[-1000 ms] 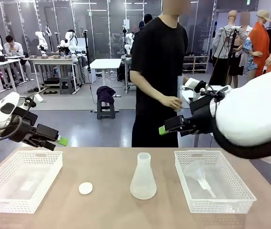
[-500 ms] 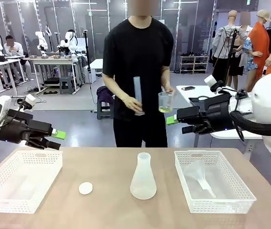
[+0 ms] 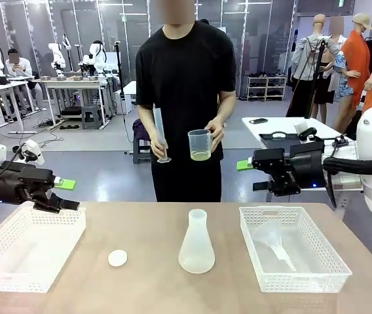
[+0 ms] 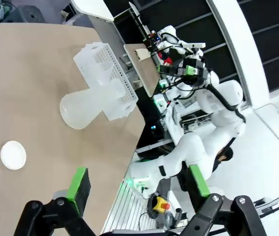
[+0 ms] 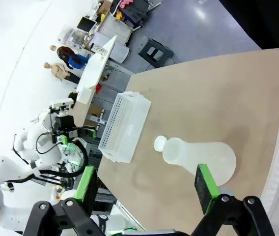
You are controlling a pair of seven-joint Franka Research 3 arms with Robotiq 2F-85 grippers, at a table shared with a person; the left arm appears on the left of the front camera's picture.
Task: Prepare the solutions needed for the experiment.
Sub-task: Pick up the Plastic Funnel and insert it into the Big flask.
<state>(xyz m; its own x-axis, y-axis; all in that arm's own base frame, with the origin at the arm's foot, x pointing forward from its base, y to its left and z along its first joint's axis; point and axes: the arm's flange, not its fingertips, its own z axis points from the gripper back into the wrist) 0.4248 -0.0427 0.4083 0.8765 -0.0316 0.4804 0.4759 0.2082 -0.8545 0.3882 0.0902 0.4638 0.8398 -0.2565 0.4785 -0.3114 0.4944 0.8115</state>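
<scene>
we hold our left gripper (image 3: pixel 66 194) and right gripper (image 3: pixel 250 175) released, pulled back; the person's solutions (image 3: pixel 200 156) came lower.

No writing I can read from my station, any marks on the person's beaker (image 3: pixel 200 144) and measuring cylinder (image 3: pixel 160 134) too small to tell

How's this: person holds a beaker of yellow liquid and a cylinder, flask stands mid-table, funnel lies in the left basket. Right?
No: the front view shows the funnel in the right basket. The person does hold the beaker of yellow liquid and the cylinder; the flask stands mid-table.
</scene>
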